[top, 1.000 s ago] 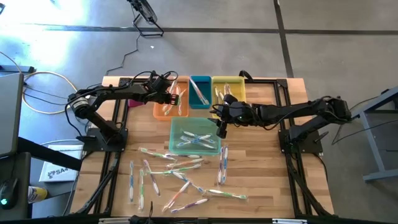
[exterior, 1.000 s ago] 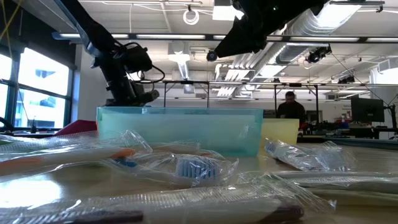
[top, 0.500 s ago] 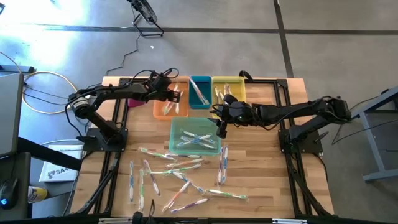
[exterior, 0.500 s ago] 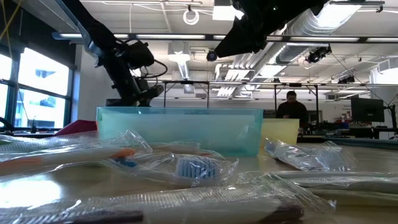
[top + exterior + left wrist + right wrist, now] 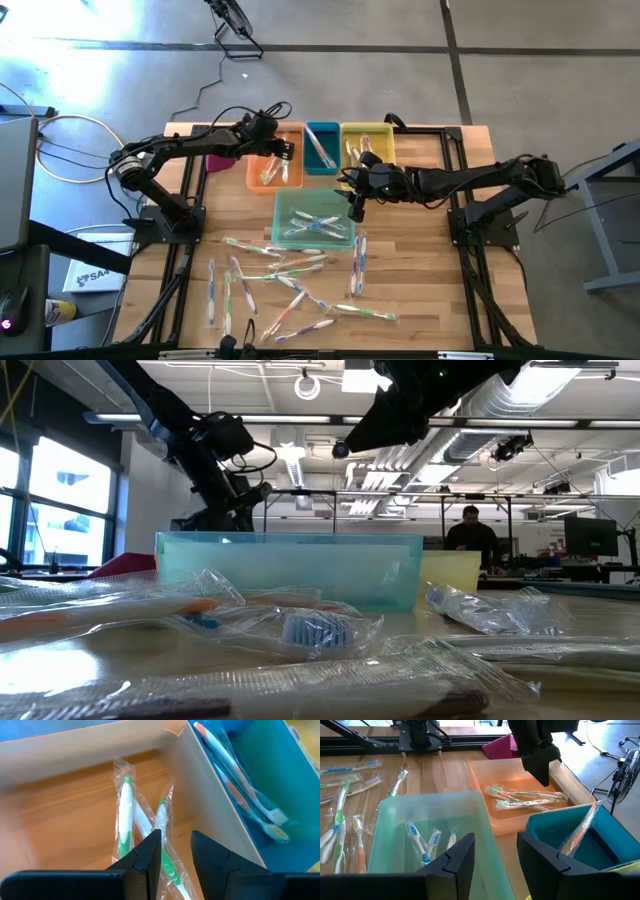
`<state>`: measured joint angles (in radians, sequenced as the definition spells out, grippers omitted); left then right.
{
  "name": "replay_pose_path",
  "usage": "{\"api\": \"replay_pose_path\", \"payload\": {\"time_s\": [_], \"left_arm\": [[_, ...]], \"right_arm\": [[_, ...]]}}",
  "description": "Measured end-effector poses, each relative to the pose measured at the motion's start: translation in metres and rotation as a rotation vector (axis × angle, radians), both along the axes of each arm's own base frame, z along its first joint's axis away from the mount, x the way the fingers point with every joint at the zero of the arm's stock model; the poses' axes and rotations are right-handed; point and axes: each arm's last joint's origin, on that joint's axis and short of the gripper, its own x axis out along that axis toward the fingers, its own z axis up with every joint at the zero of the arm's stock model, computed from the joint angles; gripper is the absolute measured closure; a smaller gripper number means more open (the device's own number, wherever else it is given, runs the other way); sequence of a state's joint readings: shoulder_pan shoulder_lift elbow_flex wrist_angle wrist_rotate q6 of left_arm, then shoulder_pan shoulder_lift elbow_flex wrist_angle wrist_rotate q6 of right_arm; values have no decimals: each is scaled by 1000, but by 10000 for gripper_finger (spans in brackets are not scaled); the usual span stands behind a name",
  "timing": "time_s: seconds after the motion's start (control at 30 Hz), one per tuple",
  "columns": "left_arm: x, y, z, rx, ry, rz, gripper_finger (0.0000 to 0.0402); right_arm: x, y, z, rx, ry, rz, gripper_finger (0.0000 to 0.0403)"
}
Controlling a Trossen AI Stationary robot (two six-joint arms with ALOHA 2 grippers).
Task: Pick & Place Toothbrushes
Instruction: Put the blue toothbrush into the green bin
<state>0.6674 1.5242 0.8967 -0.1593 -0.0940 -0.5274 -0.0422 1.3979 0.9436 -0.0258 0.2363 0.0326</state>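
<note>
Many wrapped toothbrushes [image 5: 290, 282] lie loose on the near half of the wooden table. More lie in the bins: green ones [image 5: 125, 815] on the floor of the orange bin [image 5: 262, 178], blue ones [image 5: 420, 842] in the light green bin [image 5: 313, 236], and others in the blue bin [image 5: 322, 148]. My left gripper [image 5: 176, 857] hangs open above the orange bin, with nothing between its fingers. Over the light green bin's right rim, my right gripper [image 5: 496, 857] also stands open and bare.
A yellow bin [image 5: 367, 140] with toothbrushes stands to the right of the blue one at the far edge. A pink bin [image 5: 215, 162] sits left of the orange one. A black frame runs along the table's left, right and far sides. A person [image 5: 467, 532] stands in the room behind.
My left gripper has risen above the orange bin and drawn slightly toward the table's far edge. My right arm has kept still.
</note>
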Motion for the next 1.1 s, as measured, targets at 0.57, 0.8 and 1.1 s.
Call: {"api": "replay_pose_path", "payload": {"time_s": [0.57,0.8,1.1], "left_arm": [[8,-4,5,112,17,-85,297],[25,-24,8,266,98,-166,297],[16,-58,31,456,28,-215,297]], "right_arm": [[1,0,1,33,-28,-17,263],[-1,-1,2,-3,-21,-41,263],[-6,-1,0,-37,4,-48,263]]}}
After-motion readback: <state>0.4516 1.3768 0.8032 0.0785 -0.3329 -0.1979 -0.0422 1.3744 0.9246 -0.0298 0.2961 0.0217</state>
